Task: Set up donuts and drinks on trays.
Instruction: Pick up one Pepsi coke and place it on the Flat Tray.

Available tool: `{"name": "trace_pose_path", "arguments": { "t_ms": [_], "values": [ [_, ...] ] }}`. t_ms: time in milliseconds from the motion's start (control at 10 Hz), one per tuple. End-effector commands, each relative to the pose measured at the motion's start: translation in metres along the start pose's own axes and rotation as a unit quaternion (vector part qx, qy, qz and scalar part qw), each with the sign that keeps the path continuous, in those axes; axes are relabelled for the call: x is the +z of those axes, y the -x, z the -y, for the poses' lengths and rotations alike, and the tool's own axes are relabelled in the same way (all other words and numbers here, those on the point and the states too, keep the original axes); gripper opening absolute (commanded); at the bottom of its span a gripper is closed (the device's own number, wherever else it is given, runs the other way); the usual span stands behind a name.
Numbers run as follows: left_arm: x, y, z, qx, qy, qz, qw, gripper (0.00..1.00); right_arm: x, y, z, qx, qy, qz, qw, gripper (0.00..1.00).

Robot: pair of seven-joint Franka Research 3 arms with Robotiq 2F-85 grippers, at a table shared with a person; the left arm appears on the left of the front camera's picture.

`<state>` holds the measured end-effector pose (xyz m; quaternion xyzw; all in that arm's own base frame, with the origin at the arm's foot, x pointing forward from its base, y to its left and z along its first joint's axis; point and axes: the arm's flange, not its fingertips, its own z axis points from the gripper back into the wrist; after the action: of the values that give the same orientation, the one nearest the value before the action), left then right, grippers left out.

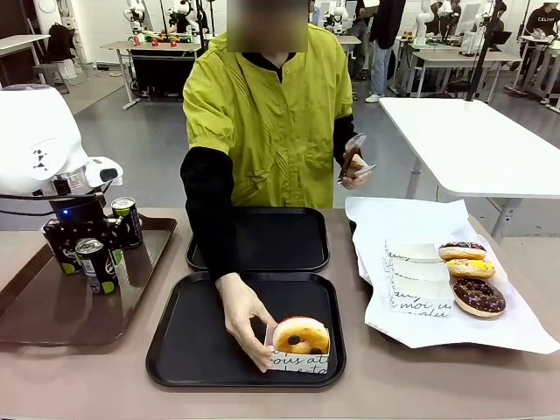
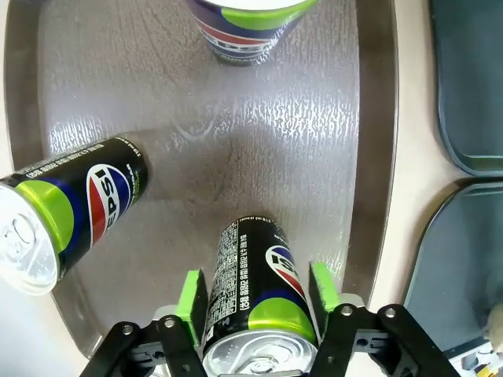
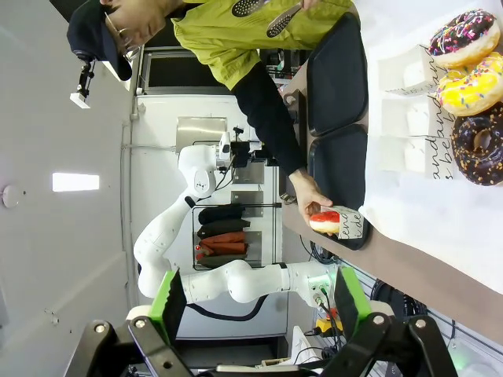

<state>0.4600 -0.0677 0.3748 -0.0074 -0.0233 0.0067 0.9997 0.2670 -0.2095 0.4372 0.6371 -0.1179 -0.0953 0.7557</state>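
Note:
My left gripper (image 2: 255,302) is shut on a black soda can (image 2: 255,306) that stands on the brown tray (image 2: 236,157). Two more cans stand near it, one to the left (image 2: 75,216) and one farther off (image 2: 247,27). In the front view the left gripper (image 1: 80,238) is among the three cans (image 1: 129,219). A person's hand (image 1: 241,315) holds a sleeved donut (image 1: 300,341) on the near black tray (image 1: 175,350). The far black tray (image 1: 262,236) lies bare. My right gripper (image 3: 259,306) is open in the air, with nothing between its fingers.
Three iced donuts (image 1: 472,276) and several empty paper sleeves (image 1: 416,276) lie on white paper at the right. The person's other hand holds tongs (image 1: 354,166) above the table. The brown tray (image 1: 52,306) fills the left side.

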Motion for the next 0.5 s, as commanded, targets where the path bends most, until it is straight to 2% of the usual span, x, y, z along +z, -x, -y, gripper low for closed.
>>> {"name": "trace_pose_path", "arguments": {
  "t_ms": [0, 200, 300, 400],
  "values": [
    [0.0076, 0.0056, -0.0021, -0.005, -0.005, -0.005, 1.0, 0.0, -0.0008, -0.0002, 0.0009, 0.004, -0.009, 0.005, 1.0, 1.0],
    [0.0068, 0.002, -0.0011, -0.009, -0.015, -0.01, 1.0, 0.0, -0.0008, -0.0002, 0.0009, 0.004, -0.009, 0.005, 1.0, 1.0],
    [0.0057, 0.0024, -0.0017, -0.008, -0.018, -0.012, 1.0, 0.08, -0.0008, -0.0002, 0.0009, 0.004, -0.009, 0.005, 1.0, 1.0],
    [0.0057, 0.004, -0.0025, -0.007, -0.019, -0.011, 1.0, 0.07, -0.0008, -0.0002, 0.0009, 0.004, -0.009, 0.005, 1.0, 1.0]
  ]
}}
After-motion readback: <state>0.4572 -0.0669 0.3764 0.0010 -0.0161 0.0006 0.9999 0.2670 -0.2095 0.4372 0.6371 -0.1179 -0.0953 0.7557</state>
